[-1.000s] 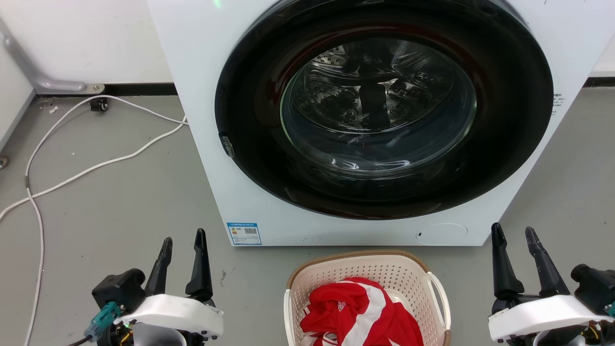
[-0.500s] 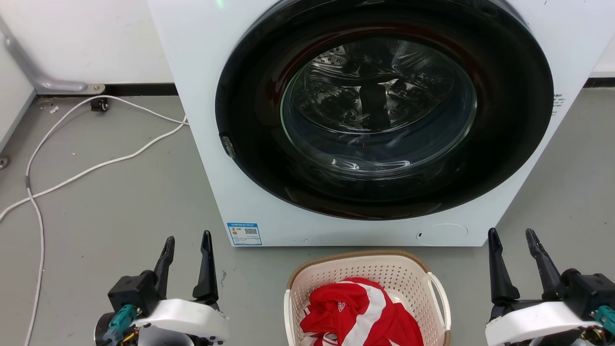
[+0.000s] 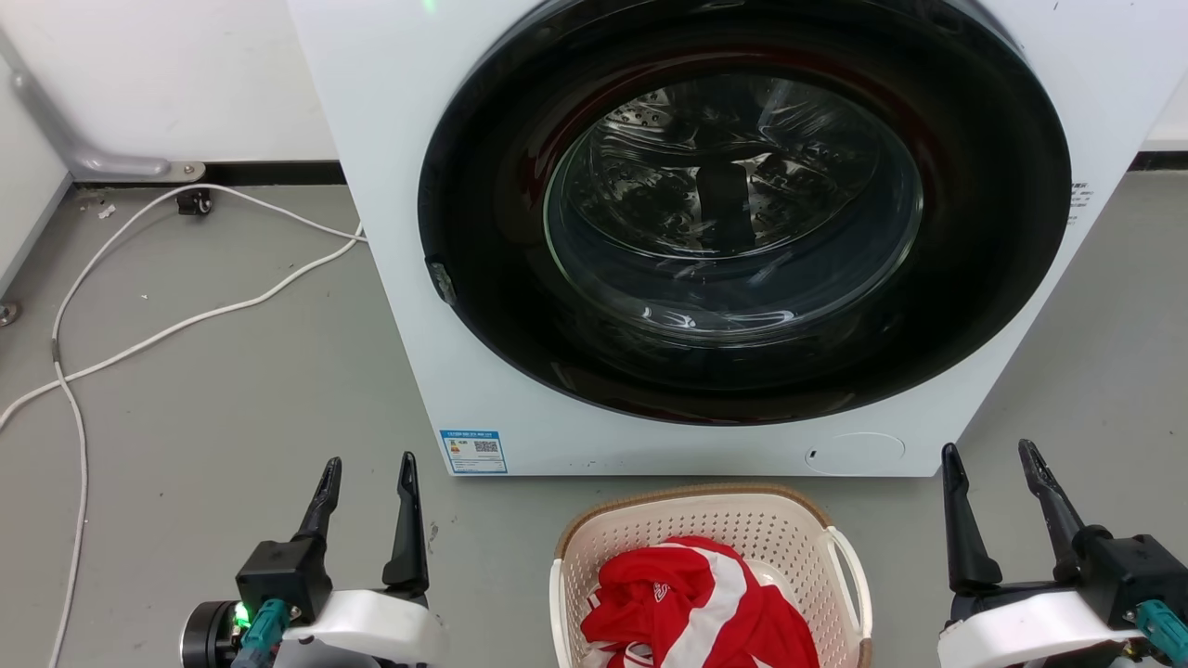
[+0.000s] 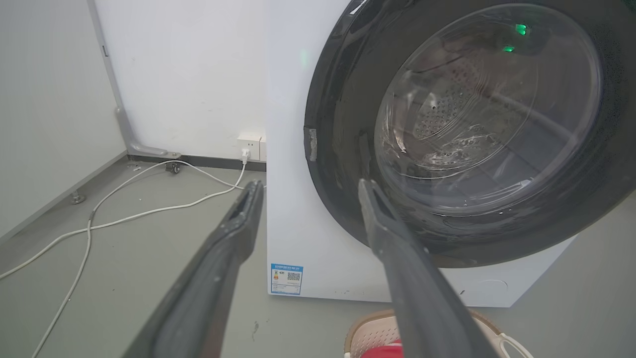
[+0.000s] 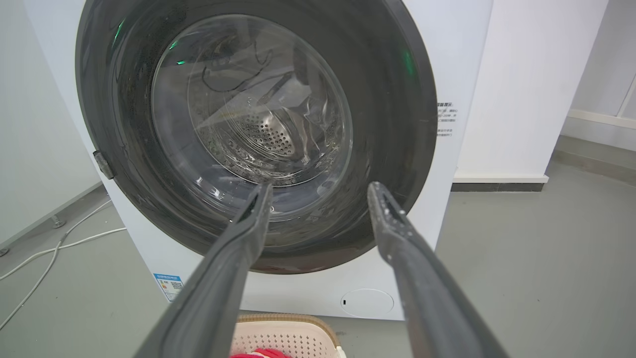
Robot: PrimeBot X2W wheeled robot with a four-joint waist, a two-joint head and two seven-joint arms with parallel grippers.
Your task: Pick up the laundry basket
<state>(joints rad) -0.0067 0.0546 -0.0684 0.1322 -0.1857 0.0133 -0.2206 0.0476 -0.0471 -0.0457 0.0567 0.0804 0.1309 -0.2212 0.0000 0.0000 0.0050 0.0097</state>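
The laundry basket [image 3: 691, 521] is seen on the floor [image 3: 232, 417], just in front of the washing machine [image 3: 390, 232] base, low centre in the head view and cut off by the bottom edge. It lies between the two claws and is touched by neither.

Left claw [image 3: 369, 462]: released, fingers spread, nothing held, off to the basket's left. Right claw [image 3: 988, 450]: also released and empty, off to its right. Both are pointed toward the machine.

Handling, judged: thin perforated plastic, so likely light and fairly stiff, though the walls may flex if squeezed. The load is soft cloth, so little weight is added. Smooth plastic could slip in a pinch. The best hold is judged to be the white loop handles, right handle [image 3: 856, 571] and left handle [image 3: 554, 594], one per claw, lifted evenly so the basket is kept level. The brown rim is a fallback.

Counts: one basket, two loop handles, one red-and-white garment [image 3: 696, 603] inside, one washing machine, two claws. White cable [image 3: 186, 325] is noted on the floor; the strand count cannot be told.
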